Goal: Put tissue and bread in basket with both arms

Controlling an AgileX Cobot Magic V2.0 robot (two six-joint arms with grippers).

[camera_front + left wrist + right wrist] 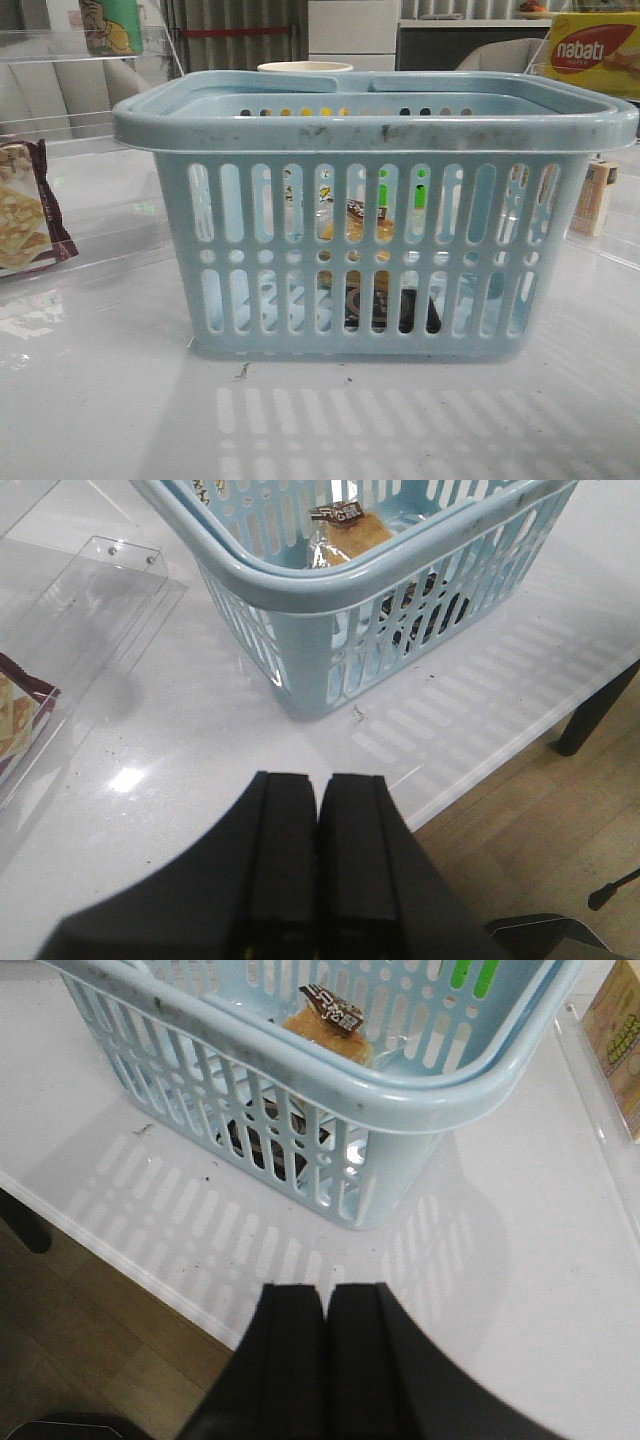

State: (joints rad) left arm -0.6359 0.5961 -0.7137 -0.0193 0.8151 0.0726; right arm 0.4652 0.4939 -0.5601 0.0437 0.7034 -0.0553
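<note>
On the left, the left end effector (318,855) is seen clenched with nothing between its fingers, held back above the worktop (200,740) and well apart from the basket (375,125). At the middle of the worktop the basket stands upright, and both task items can be made out inside it: the bread (330,1035), in its clear wrapper with a dark label, leans toward the middle, and the tissue (385,305), a dark flat packet, lies on the basket floor behind the front slots. On the right, the right end effector (325,1345) is likewise clenched and empty, clear of the basket's corner. The placing step is judged to be finished, with both arms drawn off. Little is called for next beyond parking the arms; a regrasp would be needed only if an item were found outside.
</note>
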